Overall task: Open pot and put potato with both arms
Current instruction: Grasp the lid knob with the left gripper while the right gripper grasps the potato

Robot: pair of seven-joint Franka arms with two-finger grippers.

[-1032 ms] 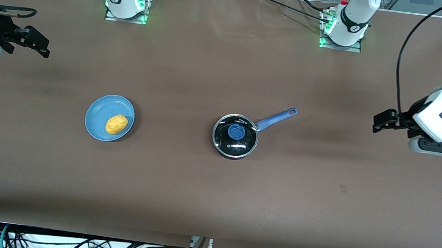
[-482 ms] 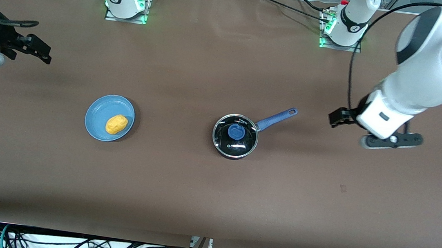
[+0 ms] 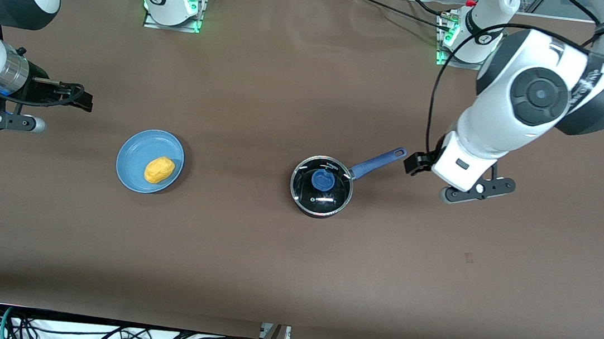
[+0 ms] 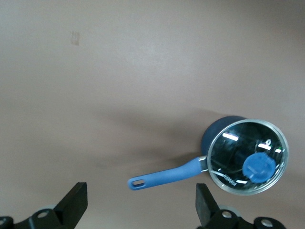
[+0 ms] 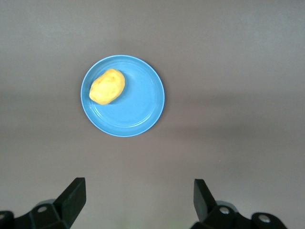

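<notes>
Left tool, released with fingers spread wide, is hanging over the worktop just off the tip of the pot's handle, toward the left arm's end. Right tool, likewise released and spread, is hanging over the worktop near the plate, toward the right arm's end. Pot: black, sitting about midway along the worktop, its long blue handle pointing toward the left arm's base corner; glass lid is sitting closed on it, blue knob at centre. Potato: yellow-orange, lying on the light-blue plate, off centre, well apart from the pot. Step in hand, as judged: both tools are approaching, the left for the lid, the right for the potato; nothing is being gripped. Handling note: the left tool is wanting to centre over the knob rather than the handle, descend straight, close on the knob only, then lift vertically so the lid is clearing the rim without dragging the pot. The right tool is wanting to straddle the potato across its narrow width.
</notes>
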